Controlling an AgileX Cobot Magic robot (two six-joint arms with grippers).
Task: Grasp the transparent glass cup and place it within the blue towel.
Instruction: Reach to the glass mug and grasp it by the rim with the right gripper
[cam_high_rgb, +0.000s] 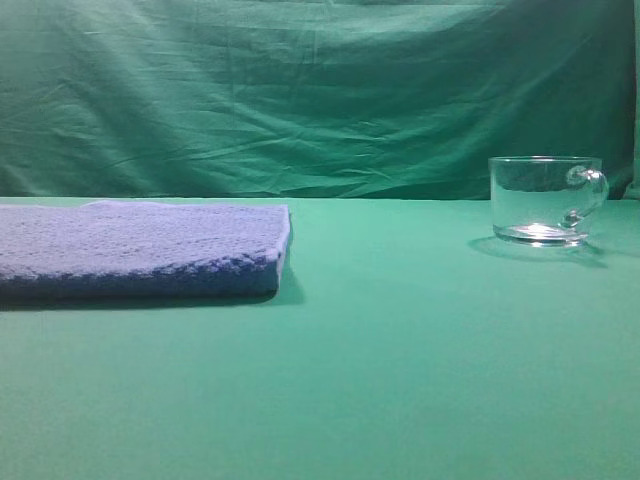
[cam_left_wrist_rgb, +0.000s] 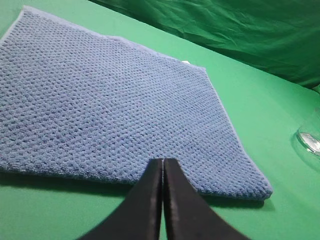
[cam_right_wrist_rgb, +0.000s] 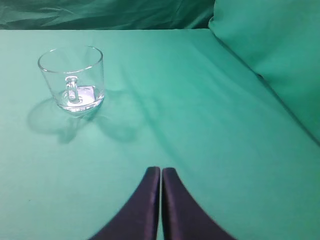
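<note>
The transparent glass cup (cam_high_rgb: 545, 199) stands upright and empty on the green cloth at the right, its handle to the right. In the right wrist view the glass cup (cam_right_wrist_rgb: 71, 78) is at the upper left, handle facing the camera, well ahead and left of my right gripper (cam_right_wrist_rgb: 161, 170), which is shut with nothing in it. The blue towel (cam_high_rgb: 140, 247) lies flat on the left. In the left wrist view the towel (cam_left_wrist_rgb: 115, 100) fills most of the frame; my left gripper (cam_left_wrist_rgb: 163, 161) is shut and empty over its near edge. Neither gripper appears in the exterior high view.
Green cloth covers the table (cam_high_rgb: 400, 380) and hangs as a backdrop (cam_high_rgb: 300, 90). A raised green fold (cam_right_wrist_rgb: 280, 55) rises at the right of the right wrist view. The cup's base (cam_left_wrist_rgb: 310, 142) shows at the right edge of the left wrist view.
</note>
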